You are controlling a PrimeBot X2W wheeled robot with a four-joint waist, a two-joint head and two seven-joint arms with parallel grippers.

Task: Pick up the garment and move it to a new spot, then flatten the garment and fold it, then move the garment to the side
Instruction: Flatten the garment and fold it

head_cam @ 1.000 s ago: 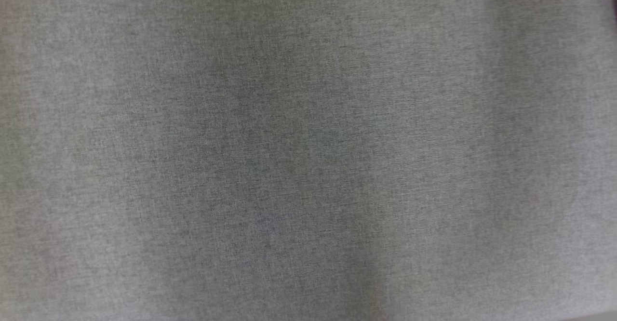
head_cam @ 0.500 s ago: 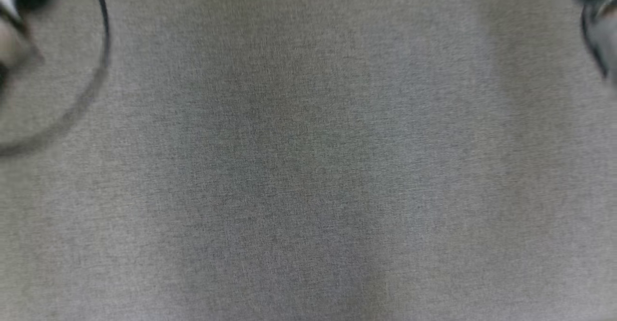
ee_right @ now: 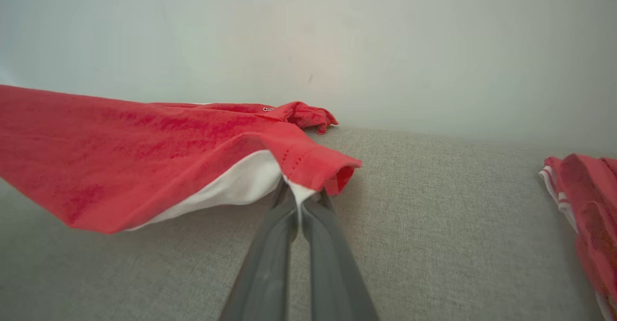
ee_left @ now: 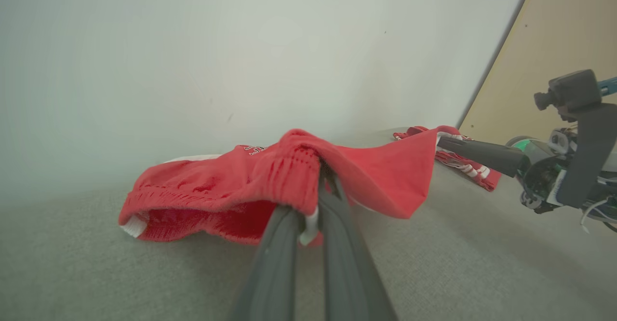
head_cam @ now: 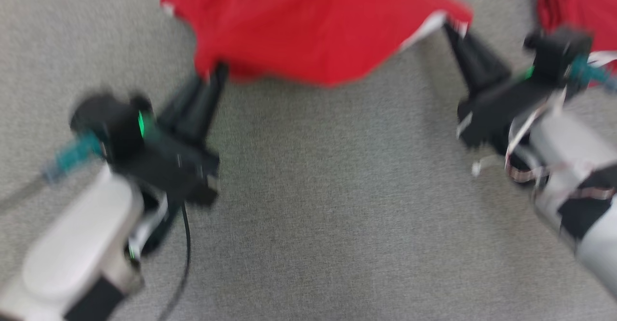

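since a second ago the head camera's outlook has been swung: where plain grey weave alone was seen, both arms and red cloth are now taken in, blurred by the motion. at ten o'clock in the head view the left gripper (head_cam: 216, 73) is seen, its two long, dark, tapered fingers drawn almost together and pinched on a ribbed, gathered hem of the garment (head_cam: 308, 27). a thin black cable (head_cam: 185, 244) is looped at seven o'clock beside its pale forearm. the garment, a soft matte red knit with a white inner face, is spread at twelve o'clock and is held stretched between the two pincers. its near edge is sagged in a shallow curve above the grey surface (head_cam: 313, 191), a coarse woven fabric. its far part is laid on that surface close to a smooth pale wall (ee_left: 193, 46). at one o'clock the right gripper (head_cam: 450, 24) is found fully closed on a stitched red hem where white lining is shown. at two o'clock a second red piece (head_cam: 573, 3) with white stripes is seen lying apart in rumpled folds. a flat tan panel (ee_left: 569, 32) is set beside the wall.
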